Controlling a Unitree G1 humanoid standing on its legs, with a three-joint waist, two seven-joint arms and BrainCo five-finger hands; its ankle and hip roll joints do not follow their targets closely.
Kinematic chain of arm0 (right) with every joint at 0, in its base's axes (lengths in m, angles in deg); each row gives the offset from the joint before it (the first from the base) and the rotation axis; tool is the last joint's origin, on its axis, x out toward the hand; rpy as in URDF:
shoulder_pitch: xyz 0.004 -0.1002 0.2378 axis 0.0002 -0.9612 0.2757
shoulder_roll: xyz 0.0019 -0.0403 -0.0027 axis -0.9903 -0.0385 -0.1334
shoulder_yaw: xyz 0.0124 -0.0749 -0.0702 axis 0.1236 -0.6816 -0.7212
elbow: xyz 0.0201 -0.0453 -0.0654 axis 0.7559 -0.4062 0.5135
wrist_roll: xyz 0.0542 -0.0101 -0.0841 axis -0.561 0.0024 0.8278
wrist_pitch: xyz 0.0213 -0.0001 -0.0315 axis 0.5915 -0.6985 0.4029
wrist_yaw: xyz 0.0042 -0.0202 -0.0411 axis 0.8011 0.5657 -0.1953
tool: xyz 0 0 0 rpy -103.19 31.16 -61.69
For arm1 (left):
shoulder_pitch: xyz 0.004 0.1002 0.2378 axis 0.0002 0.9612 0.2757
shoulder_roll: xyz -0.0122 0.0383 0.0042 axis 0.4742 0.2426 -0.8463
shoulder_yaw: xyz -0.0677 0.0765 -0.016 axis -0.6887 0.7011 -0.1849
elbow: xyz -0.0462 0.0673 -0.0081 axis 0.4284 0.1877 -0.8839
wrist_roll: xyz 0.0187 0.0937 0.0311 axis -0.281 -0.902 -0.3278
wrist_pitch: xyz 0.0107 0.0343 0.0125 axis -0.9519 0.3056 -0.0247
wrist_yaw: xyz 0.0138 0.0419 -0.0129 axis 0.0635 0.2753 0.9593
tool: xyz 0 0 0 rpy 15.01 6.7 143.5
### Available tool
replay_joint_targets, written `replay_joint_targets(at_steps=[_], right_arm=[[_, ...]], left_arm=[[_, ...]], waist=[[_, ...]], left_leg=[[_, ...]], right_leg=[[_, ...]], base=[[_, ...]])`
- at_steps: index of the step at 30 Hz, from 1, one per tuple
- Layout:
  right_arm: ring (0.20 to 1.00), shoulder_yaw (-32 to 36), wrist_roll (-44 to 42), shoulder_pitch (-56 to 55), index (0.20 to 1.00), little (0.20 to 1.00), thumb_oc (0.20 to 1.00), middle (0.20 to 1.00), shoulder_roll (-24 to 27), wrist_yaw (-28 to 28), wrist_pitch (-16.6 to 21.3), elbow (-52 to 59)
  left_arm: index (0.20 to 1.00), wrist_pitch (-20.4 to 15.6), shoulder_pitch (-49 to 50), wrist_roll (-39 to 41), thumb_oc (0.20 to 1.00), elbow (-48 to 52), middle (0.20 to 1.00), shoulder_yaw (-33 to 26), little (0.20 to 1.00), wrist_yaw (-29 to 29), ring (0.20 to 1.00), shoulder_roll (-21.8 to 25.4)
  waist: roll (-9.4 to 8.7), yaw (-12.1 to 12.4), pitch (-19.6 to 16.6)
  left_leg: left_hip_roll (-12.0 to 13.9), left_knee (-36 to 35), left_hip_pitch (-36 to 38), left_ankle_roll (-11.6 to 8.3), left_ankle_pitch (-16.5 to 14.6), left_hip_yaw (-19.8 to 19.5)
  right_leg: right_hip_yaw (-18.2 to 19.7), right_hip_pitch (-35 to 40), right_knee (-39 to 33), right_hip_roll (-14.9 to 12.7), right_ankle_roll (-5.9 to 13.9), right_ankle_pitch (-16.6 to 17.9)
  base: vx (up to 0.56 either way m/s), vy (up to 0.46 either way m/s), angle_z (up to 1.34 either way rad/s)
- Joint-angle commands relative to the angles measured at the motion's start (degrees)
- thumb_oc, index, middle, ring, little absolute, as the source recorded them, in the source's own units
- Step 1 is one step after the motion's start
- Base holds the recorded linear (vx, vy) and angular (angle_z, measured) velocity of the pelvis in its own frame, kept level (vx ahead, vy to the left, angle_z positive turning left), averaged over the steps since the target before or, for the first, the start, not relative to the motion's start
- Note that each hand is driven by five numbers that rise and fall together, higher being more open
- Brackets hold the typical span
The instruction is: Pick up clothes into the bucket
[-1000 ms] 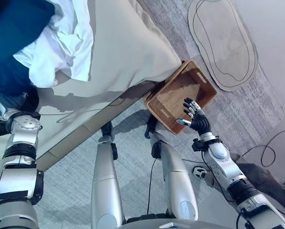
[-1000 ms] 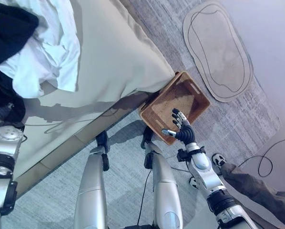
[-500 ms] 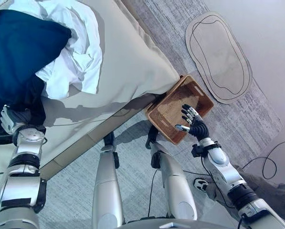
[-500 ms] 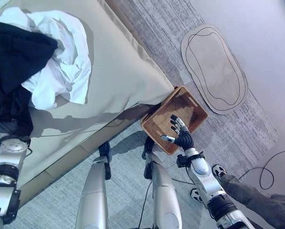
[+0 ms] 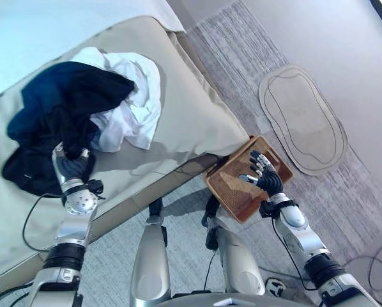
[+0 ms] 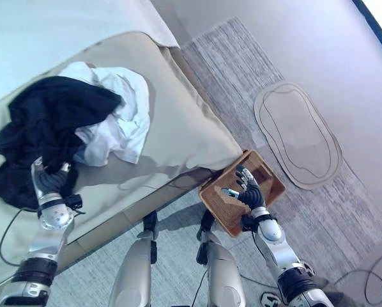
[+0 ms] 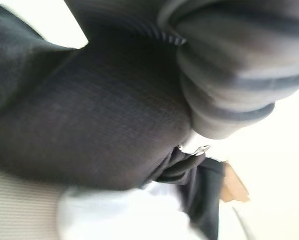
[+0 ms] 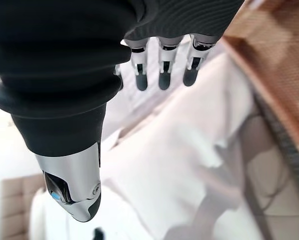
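We judge the task as barely begun: the dark garment (image 5: 57, 121) and the white garment (image 5: 130, 112) both lie on the bed (image 5: 184, 121). Our left hand (image 5: 71, 167) grips the dark cloth. Our right hand (image 5: 262, 176), fingers spread, hovers over the basket (image 5: 232, 192), which looks empty.

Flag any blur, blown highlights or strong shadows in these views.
Left wrist view: smeared and soft, the dark knitted garment filling it, background blown white. Right wrist view: the right hand is sharp, everything past it soft and overexposed. Left eye view: crisp; the heaped white shirt casts a shadow across the beige bed cover, and the woven brown basket is half shaded.
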Motion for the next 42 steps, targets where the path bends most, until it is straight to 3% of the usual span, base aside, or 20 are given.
replay_joint_targets(at_steps=[1,7,15,18,23,32,40,41,42], right_arm=[[1.0,1.75,3.69,-3.26,1.0,1.0,1.0,1.0,0.14,0.09,1.07,-0.72],[1.0,1.92,7.91,-3.3,1.0,1.0,1.0,1.0,0.09,-0.04,0.72,-1.71],[1.0,-0.3,18.0,-1.78,1.0,1.0,1.0,1.0,2.0,-0.16,0.39,1.54],[1.0,-1.46,22.23,-0.44,1.0,1.0,1.0,1.0,3.5,0.21,0.32,5.19],[1.0,-5.82,26.38,3.69,1.0,1.0,1.0,1.0,4.85,1.27,0.46,10.29],[1.0,-13.88,24.73,11.43,1.0,1.0,1.0,1.0,2.02,3.03,-0.25,10.06],[1.0,-17.74,14.59,13.24,1.0,1.0,1.0,1.0,-2.24,6.75,-1.81,7.69],[0.859,-18.52,12.87,13.2,0.859,0.859,0.859,0.859,-2.52,7.96,-1.96,7.62],[0.2,-19.11,11.94,13.1,0.2,0.2,0.2,0.2,-2.49,8.86,-2.08,7.4]], left_arm=[[0.2,-5.96,1.41,-4.38,0.2,5.73,0.2,1.38,0.2,-5.24,0.2,1.51],[0.2,-7.16,2.87,-5.16,0.2,14.79,0.2,3.41,0.2,-10.27,0.2,2.14],[0.2,-9.16,3.18,1.62,0.2,26.13,0.2,7.18,0.2,-19.8,0.2,2.48],[0.2,-9.08,1.09,10.29,0.2,32.16,0.2,9.67,0.2,-26.72,0.2,4.74],[0.2,-7.43,-4.54,19.93,0.2,35.23,0.2,15.88,0.2,-32.32,0.2,5.43],[0.2,-3.57,-14.61,28.57,0.2,35.26,0.2,27.31,0.2,-36.24,0.2,3.9],[0.2,-2.26,-19.43,30.38,0.2,35.04,0.2,32.34,0.2,-36.8,0.2,0.82],[0.2,-2.18,-19.74,30.56,0.2,35.13,0.2,32.66,0.2,-36.84,0.2,0.3],[0.2,-2.11,-19.95,30.27,0.2,35.26,0.2,32.89,0.2,-37.15,0.2,0.09]], waist=[[1.05,-0.26,-6.34],[2.24,0.06,-8.89],[3.65,0.13,-13.22],[4.15,-0.25,-15.14],[4.37,-1.33,-17.15],[4.73,-2.23,-18.8],[4.96,-2.54,-19.35],[4.97,-2.51,-19.35],[4.98,-2.45,-19.36]], left_leg=[[1.6,-4.25,-1.28,-0.7,5.43,2.19],[1.7,-9.28,4.24,-1.34,6.93,3.03],[1.82,-11.27,10.5,-1.22,6.58,4.6],[2.02,-11.76,13.37,-1.2,5.73,5.39],[2.2,-12.28,15.94,-0.96,5.12,6.39],[2.57,-12.68,18.64,-1.03,4.45,7.33],[2.68,-12.76,18.86,-1.1,4.48,7.58],[2.69,-12.71,18.87,-1.11,4.48,7.6],[2.68,-12.69,18.93,-1.1,4.43,7.62]], right_leg=[[-1.2,5.92,-2.18,-8.63,8.92,2.58],[-2.2,9.64,-4.62,-8.21,9.33,2.88],[-1.91,14.66,-6.27,-7.48,9.33,2.44],[-1.33,16.79,-6.64,-7.21,9.37,1.87],[-0.22,18.14,-7.1,-6.75,9.19,1.74],[0.73,20.14,-7.64,-6.07,8.93,1.13],[1.07,20.45,-8.04,-5.65,8.63,0.98],[1.1,20.48,-8.05,-5.61,8.6,0.95],[1.08,20.59,-8.11,-5.55,8.57,0.89]], base=[[0.04,-0.028,0.1],[0.04,-0.031,0.07],[0.07,-0.033,-0.01],[0.09,-0.02,-0.08],[0.08,-0.019,-0.11],[0.03,-0.011,-0.07],[0.01,-0.008,-0.04],[0.02,-0.007,-0.03],[0.0,0.0,0.0]])
